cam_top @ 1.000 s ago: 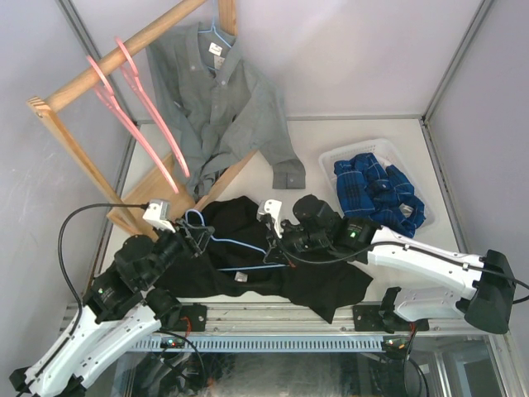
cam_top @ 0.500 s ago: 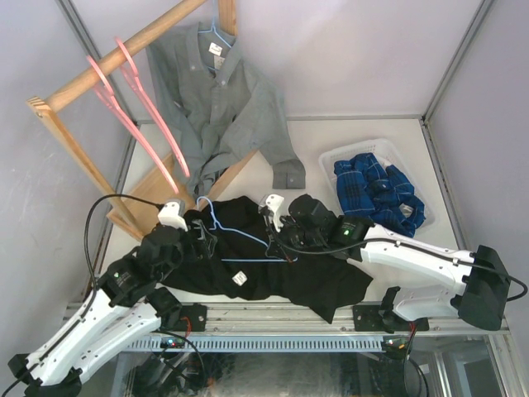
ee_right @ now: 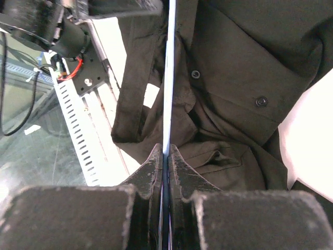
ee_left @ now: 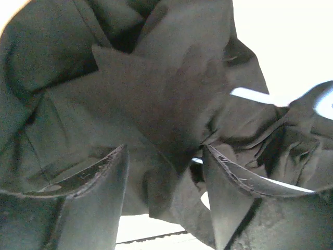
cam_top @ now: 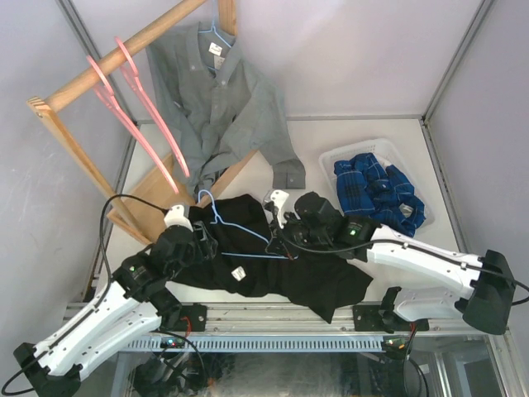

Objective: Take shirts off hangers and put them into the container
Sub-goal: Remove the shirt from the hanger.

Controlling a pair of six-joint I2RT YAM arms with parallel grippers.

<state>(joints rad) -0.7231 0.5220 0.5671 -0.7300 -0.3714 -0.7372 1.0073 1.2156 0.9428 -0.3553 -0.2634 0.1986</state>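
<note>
The right fingers (ee_right: 150, 169) are clenched on the blue wire hanger (ee_right: 167, 78), which lies on the black shirt (cam_top: 326, 281) crumpled at the near edge of the surface (cam_top: 355, 136). The left fingers (ee_left: 99, 192) stand released and apart, with black cloth sagging between them.

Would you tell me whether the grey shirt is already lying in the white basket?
No, the grey shirt hangs from the wooden rack, while the basket holds the blue plaid shirt.
</note>
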